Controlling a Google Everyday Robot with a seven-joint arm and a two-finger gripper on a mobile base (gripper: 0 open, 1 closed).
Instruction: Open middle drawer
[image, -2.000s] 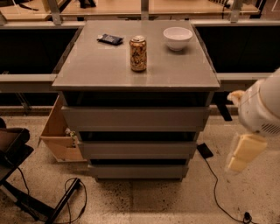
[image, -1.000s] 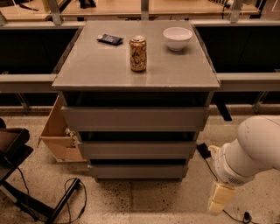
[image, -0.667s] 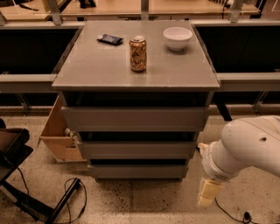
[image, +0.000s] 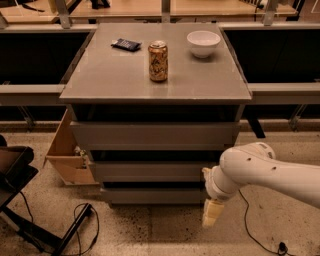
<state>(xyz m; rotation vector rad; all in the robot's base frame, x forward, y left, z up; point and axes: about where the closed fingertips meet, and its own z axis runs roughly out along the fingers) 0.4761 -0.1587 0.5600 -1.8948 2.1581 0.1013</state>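
Gripper (image: 211, 213) hangs low at the near right corner of the grey cabinet (image: 125, 80), pointing down at the speckled floor (image: 150, 232), beside the right end of the lowest drawer front (image: 150, 195); it is wide open. Middle drawer (image: 150, 171) sits second of the three stacked fronts, flush with the others, its right end just left of the white arm (image: 250, 167). On top: can (image: 158, 61) at centre, white bowl (image: 203, 43) far right.

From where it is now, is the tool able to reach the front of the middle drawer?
Probably yes: the tool hangs low, just right of the middle drawer, and nothing stands between them.
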